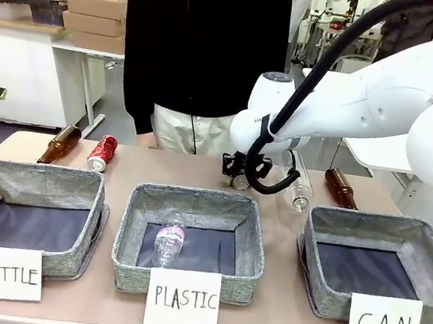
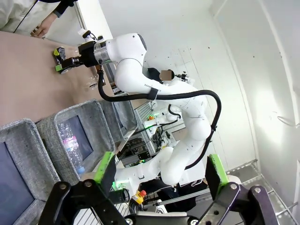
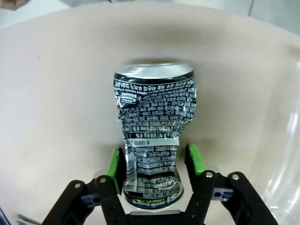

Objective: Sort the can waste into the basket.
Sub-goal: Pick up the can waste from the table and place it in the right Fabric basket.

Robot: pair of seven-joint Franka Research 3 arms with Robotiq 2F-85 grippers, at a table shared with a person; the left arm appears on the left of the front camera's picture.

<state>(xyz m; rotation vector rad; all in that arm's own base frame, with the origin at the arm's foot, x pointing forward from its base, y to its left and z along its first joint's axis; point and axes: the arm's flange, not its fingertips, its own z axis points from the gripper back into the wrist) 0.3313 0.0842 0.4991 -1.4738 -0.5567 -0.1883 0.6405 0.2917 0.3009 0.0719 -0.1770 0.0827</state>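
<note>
A dented dark blue-silver can [image 3: 152,140] lies on the tan table, lengthwise between my right gripper's [image 3: 152,164] green pads [image 3: 116,168], which are closing around its crushed waist. From the front, that right gripper [image 1: 243,173] is at the far middle of the table, over the dark can [image 1: 239,183]. A shiny red can [image 1: 103,153] lies at the far left, with no gripper near it. The grey basket signed "CAN" [image 1: 384,224] stands at the front right, holding nothing. My left gripper [image 2: 159,173] is open in the air, off the table, with nothing between its fingers.
Grey baskets signed "BOTTLE" [image 1: 31,174] and "PLASTIC" [image 1: 196,198] stand front left and middle; a clear plastic bottle [image 1: 169,240] lies in the middle one. Brown glass bottles [image 1: 59,144] [image 1: 341,186] and another clear bottle [image 1: 299,187] lie along the far edge. A person [image 1: 203,48] stands behind.
</note>
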